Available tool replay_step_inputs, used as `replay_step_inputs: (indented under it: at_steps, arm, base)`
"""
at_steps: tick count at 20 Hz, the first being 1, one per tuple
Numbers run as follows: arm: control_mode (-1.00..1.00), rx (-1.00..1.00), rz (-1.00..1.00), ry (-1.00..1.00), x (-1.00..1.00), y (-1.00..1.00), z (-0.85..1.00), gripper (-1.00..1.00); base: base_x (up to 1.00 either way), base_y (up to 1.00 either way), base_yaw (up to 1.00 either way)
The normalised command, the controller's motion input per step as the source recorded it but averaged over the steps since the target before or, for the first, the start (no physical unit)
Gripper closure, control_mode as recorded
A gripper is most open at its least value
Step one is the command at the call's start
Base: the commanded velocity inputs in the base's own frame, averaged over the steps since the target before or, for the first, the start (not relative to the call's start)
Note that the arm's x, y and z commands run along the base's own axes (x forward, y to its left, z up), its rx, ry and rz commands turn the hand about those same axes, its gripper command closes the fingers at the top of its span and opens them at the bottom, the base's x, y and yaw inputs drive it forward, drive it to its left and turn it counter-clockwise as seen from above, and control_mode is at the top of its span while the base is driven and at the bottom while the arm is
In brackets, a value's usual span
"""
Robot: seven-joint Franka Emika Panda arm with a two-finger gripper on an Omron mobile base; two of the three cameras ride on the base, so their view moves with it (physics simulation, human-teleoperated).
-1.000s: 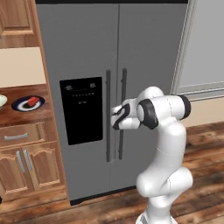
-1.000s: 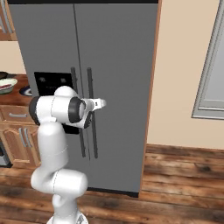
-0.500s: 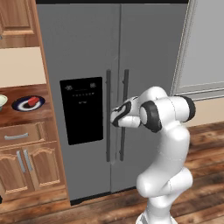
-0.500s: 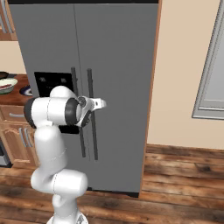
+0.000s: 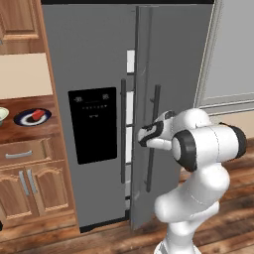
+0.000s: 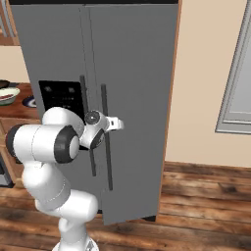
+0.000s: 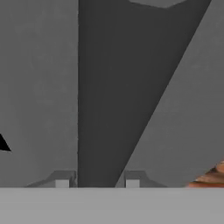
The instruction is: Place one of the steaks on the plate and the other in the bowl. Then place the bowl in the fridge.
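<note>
one steak (image 5: 36, 114) already lies on the plate (image 5: 24, 120) on the counter (image 5: 15, 133) at far left, and the bowl (image 6: 8, 94) beside it holds something reddish — likely the other steak, though it is too small to be sure. the fridge (image 5: 89, 59) is the step in hand: its right door (image 5: 171, 74) stands ajar, white shelves showing in the gap. the gripper (image 5: 144, 136) is clamped on that door's handle (image 5: 152, 139), fingers (image 7: 61, 180) close either side of the bar — the bowl is not yet inside.
</note>
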Motion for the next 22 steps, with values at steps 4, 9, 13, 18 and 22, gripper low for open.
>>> replay_step_inputs:
  at_steps: [4, 9, 13, 18, 22]
  arm:
    - [-1.0, 0.03, 0.02, 0.15, -0.71, -1.0, 0.35, 1.0]
    - [-1.0, 0.0, 0.01, 0.22, -0.71, -1.0, 0.31, 1.0]
    - [-1.0, 0.02, 0.03, 0.23, -0.63, -1.0, 0.3, 1.0]
    - [-1.0, 0.14, 0.06, -0.01, -0.25, -0.82, 0.01, 1.0]
    - [-1.0, 0.05, 0.04, -0.09, -0.03, -0.24, 0.0, -1.0]
  base:
    - [0.0, 0.0, 0.0]
    - [0.0, 0.0, 0.0]
    - [0.0, 0.0, 0.0]
    - [0.0, 0.0, 0.0]
    - [0.0, 0.0, 0.0]
